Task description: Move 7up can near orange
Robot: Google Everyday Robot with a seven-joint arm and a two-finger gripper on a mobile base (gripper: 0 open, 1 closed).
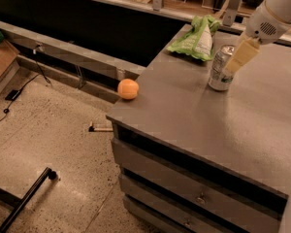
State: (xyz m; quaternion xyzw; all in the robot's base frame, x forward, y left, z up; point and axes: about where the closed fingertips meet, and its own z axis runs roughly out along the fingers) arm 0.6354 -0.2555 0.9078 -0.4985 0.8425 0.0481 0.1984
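The 7up can (220, 68) stands upright on the grey counter (194, 125), and every other place here is best read from it. The orange (128, 89) lies well apart from the can, off to its left and a little nearer the camera, right at the counter's left edge. A light green snack bag (196, 38) lies just behind the can and slightly left. The gripper (237, 59) hangs at the can's upper right, its beige tip overlapping the can's shoulder; whether it is gripping the can or only beside it cannot be told from this angle. The step in hand looks like the approach or grasp at the can, with the carry itself not yet done. The next move would call for a secure hold around the can's body, then a sweep leftward from where the can now stands. It should end just short of the fruit, set down gently, since the orange sits at the edge and a nudge could roll it off.
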